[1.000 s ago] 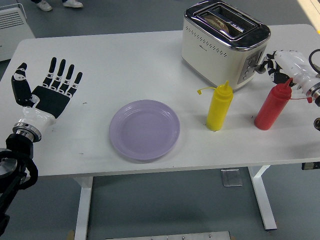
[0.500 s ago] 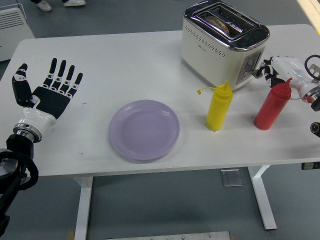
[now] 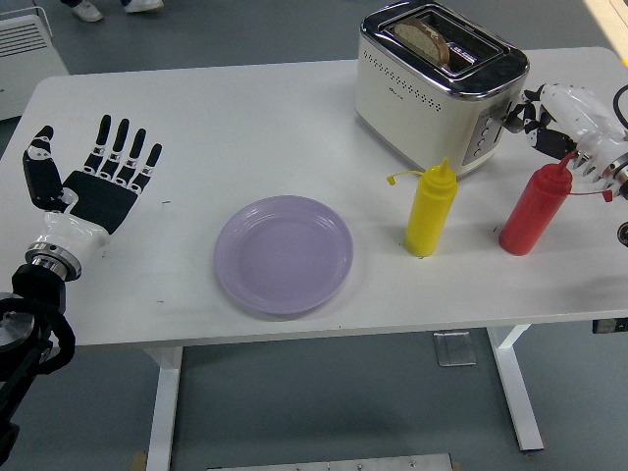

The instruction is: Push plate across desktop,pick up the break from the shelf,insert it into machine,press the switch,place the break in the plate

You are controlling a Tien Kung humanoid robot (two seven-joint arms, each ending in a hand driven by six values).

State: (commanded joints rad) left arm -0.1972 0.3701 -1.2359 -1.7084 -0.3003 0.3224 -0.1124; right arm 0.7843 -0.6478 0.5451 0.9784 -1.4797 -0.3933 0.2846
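Brown bread (image 3: 424, 37) stands upright in the toaster (image 3: 439, 86); right hand (image 3: 551, 118) curled at its lever, raising the lever.

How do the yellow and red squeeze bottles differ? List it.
The yellow bottle stands left, in front of the toaster; the red bottle stands right, past the toaster's end, below the right robot hand. The yellow bottle's cap strap sticks out left; the red bottle's trails right. Both stand upright on the table, capped, similar in shape.
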